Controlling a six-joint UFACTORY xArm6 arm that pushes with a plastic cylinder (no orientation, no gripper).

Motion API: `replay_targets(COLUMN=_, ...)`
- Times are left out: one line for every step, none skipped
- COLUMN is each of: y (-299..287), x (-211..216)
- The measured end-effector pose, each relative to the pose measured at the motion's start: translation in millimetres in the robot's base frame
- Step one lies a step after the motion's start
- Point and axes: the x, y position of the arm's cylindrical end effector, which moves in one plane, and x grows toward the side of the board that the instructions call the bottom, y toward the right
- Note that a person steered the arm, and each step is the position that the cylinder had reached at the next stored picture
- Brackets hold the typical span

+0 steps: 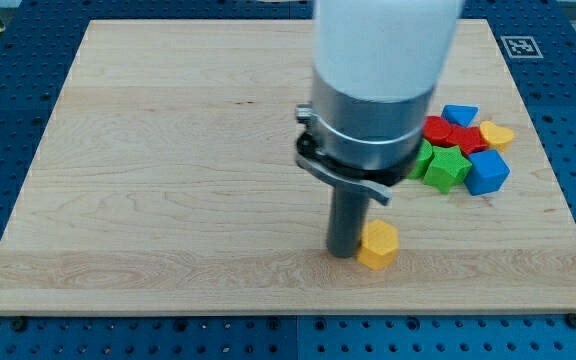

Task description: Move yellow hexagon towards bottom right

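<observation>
The yellow hexagon [378,245] lies on the wooden board [168,150], right of centre and near the view's bottom edge. My tip [343,251] stands on the board just left of the hexagon, touching or almost touching its left side. The arm's wide grey body rises above the tip and hides part of the board behind it.
A cluster of blocks sits at the view's right: a green block [446,168], a blue cube [488,171], a red block [440,129], a blue block [459,114] and a yellow heart-like block [496,134]. The arm hides another green block [424,157] in part.
</observation>
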Motion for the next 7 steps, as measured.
replay_targets(y=36.3, x=12.4)
replay_targets(y=76.2, x=25.3)
replay_targets(y=114.6, x=32.9)
replay_targets(y=133.7, x=35.3)
replay_targets(y=85.2, x=33.1)
replay_targets(y=75.3, x=3.1)
replay_targets(y=99.7, x=-6.7)
